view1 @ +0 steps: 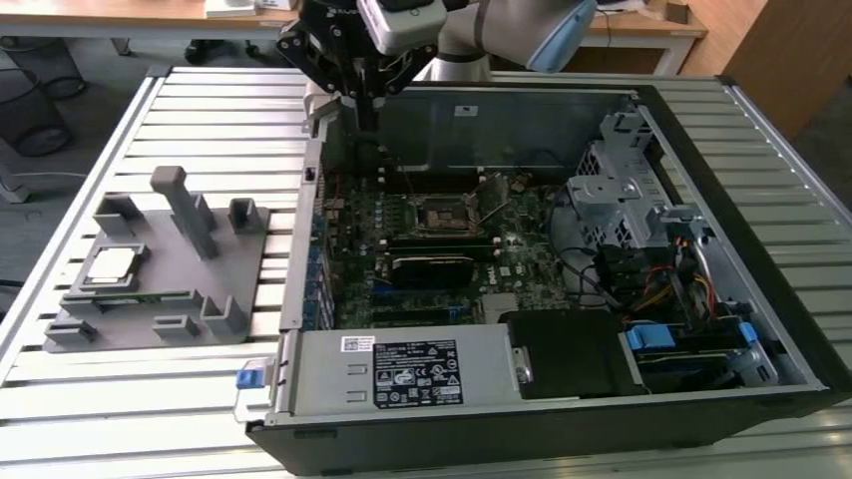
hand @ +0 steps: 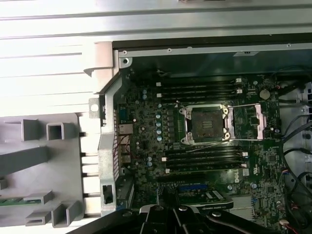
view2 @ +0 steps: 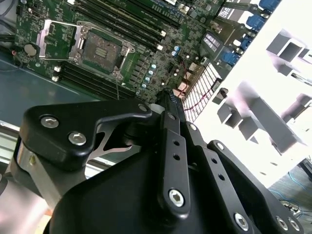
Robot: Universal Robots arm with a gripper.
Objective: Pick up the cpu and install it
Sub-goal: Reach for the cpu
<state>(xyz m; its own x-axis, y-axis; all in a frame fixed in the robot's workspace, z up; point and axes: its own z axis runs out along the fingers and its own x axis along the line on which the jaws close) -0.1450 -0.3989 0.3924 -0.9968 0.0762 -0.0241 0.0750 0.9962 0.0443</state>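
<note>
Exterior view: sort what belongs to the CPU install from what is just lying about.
Job in hand:
cpu, on the grey fixture
open socket on the motherboard
gripper, above the case edge

Lying about:
green memory stick in the fixture
power supply
drive cage
</note>
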